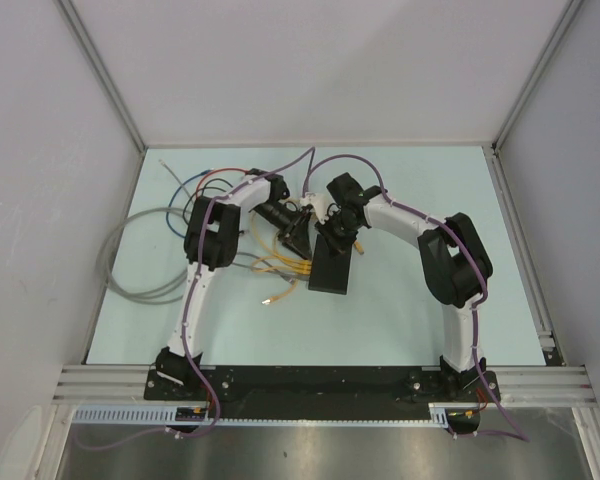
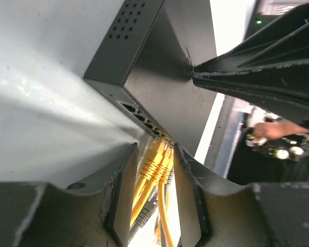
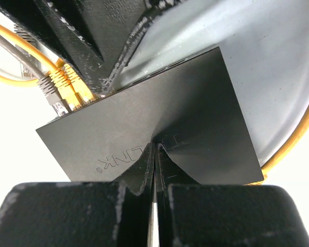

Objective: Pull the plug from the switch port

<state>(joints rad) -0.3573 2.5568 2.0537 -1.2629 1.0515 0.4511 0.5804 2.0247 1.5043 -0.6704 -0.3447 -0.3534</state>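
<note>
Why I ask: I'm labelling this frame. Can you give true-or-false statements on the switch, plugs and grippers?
1. The right gripper is shut, tips pressing on the switch. True.
2. Every yellow plug is out of the switch. False: the yellow plugs sit in its sockets.
3. The left gripper straddles the yellow plugs. True.
4. The switch stands on edge. False: it lies flat on the table.
5. Only yellow plugs are there. False: a grey plug sits beside them.

The port side of the flat black rectangular switch (image 1: 332, 268) is crowded by yellow cables (image 1: 280, 268), the left gripper (image 2: 155, 149) straddling their plugs (image 2: 157, 165). The right gripper (image 3: 154, 152), jaws together, occupies its top. Along the pale table's (image 1: 430, 330) left edge grey cable loops (image 1: 130, 265) clutter the way; its near and right edges lie open.
</note>
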